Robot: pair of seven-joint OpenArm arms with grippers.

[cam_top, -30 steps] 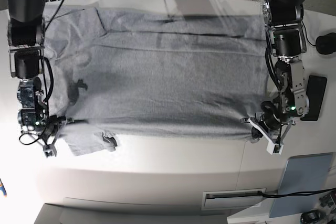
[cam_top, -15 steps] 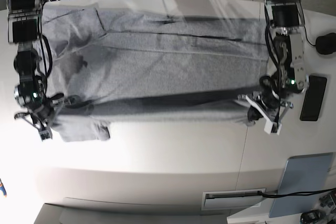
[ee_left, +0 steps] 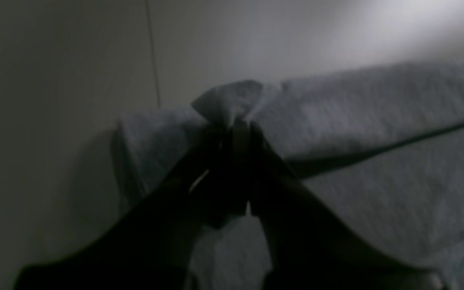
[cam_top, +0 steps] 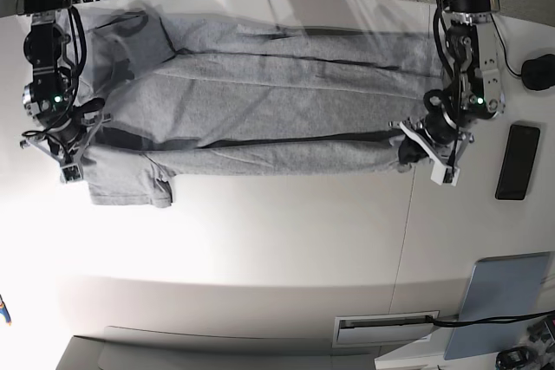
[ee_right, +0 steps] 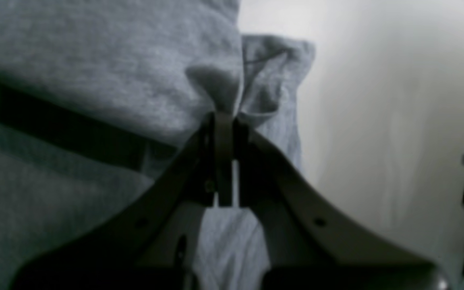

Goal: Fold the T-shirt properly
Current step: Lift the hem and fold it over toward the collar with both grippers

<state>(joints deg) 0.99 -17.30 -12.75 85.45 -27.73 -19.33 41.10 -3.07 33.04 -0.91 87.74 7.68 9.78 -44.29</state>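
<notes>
T-shirt [cam_top: 260, 101] edge pinched in left hand [cam_top: 414, 146] and right hand [cam_top: 76, 146], both low over table [cam_top: 260, 240].

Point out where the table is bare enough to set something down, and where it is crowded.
Bare: the wide table strip between the T-shirt and the slot near the front edge. Crowded: the right side, with the black phone, mouse and pale-blue pad; and both shirt ends, pinched by the left gripper and right gripper.
</notes>
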